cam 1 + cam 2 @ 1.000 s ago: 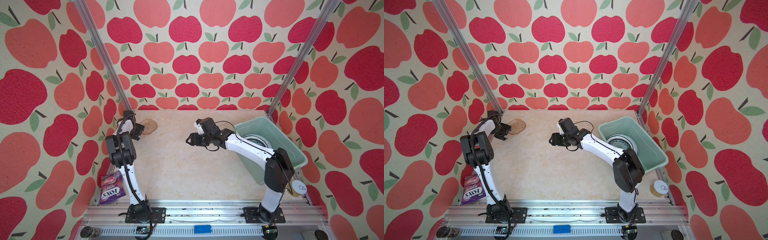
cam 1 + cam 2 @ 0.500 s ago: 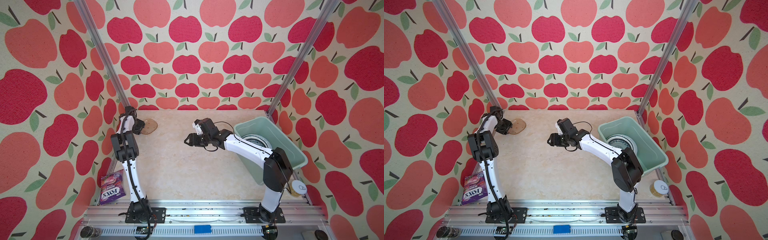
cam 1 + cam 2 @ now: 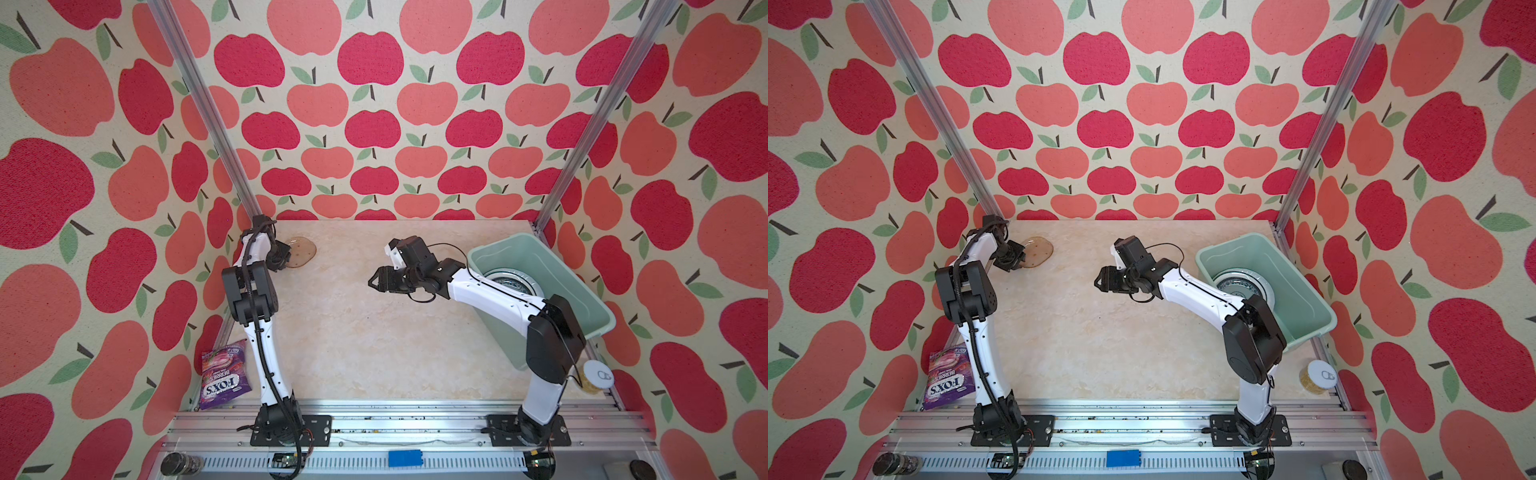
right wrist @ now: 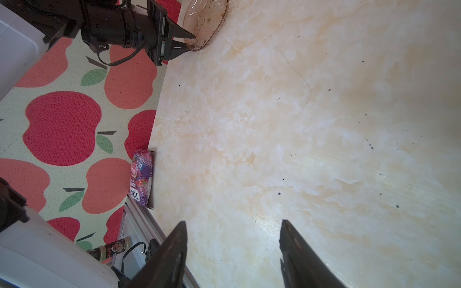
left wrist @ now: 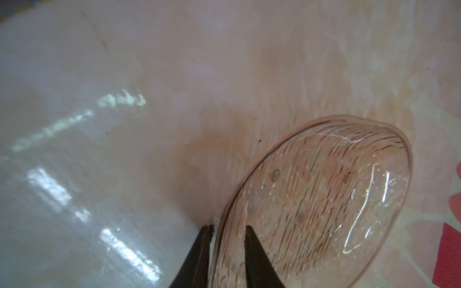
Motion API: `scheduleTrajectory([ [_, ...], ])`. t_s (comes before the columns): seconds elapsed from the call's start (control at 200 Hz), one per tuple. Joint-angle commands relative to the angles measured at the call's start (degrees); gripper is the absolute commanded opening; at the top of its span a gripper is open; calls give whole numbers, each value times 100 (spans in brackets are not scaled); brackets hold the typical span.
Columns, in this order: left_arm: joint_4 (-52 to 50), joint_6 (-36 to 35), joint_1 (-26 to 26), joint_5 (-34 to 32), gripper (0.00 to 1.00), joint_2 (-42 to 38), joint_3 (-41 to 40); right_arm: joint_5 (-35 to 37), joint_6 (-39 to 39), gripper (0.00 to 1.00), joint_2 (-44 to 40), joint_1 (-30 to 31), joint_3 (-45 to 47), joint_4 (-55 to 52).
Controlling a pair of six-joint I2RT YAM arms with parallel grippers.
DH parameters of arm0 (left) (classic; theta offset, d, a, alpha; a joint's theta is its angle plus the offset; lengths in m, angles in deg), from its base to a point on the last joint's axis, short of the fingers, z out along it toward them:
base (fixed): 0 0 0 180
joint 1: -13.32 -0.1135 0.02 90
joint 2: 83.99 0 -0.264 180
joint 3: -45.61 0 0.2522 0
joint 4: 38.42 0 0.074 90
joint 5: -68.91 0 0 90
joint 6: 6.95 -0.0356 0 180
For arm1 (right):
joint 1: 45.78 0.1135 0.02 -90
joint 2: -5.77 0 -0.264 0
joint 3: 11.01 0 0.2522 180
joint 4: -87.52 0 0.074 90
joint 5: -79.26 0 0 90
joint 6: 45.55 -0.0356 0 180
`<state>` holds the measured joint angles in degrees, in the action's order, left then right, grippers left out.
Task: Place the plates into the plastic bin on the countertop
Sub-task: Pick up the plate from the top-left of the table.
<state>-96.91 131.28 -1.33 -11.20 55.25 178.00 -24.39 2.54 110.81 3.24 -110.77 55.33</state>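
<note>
Far back on the left of the beige marble countertop (image 3: pixel 374 332), the left gripper (image 5: pixel 227 228) had just narrowed around the rim of the amber translucent plate (image 5: pixel 324 199), clamp uncertain, so the lift toward the mint-green plastic bin (image 3: pixel 577 286) looked next, right gripper (image 4: pixel 233 221) wide and empty

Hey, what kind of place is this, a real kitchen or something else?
Probably a robot test booth staged as a kitchen: apple-print walls on aluminium rails, two arms bolted by a marble-look countertop, and a mint plastic bin holding plates.
</note>
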Motion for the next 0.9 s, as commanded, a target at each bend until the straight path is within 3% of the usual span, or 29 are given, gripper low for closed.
scheduleTrajectory([
  [0.0,81,133,19,108,21,-18,-415,-15,-19,61,44,-32,40,-63],
  [0.33,749,185,2,379,2,-316,-1064,62,20,61,36,-32,-49,-330],
  [0.485,1248,128,-11,882,0,-610,-1355,173,55,61,12,-23,-170,-569],
  [0.675,1808,-78,1,1321,0,-1396,-2019,297,48,61,-90,-23,-516,-838],
  [0.895,2340,-280,88,1800,0,-2899,-3296,422,-137,61,-387,-36,-1042,-1152],
])
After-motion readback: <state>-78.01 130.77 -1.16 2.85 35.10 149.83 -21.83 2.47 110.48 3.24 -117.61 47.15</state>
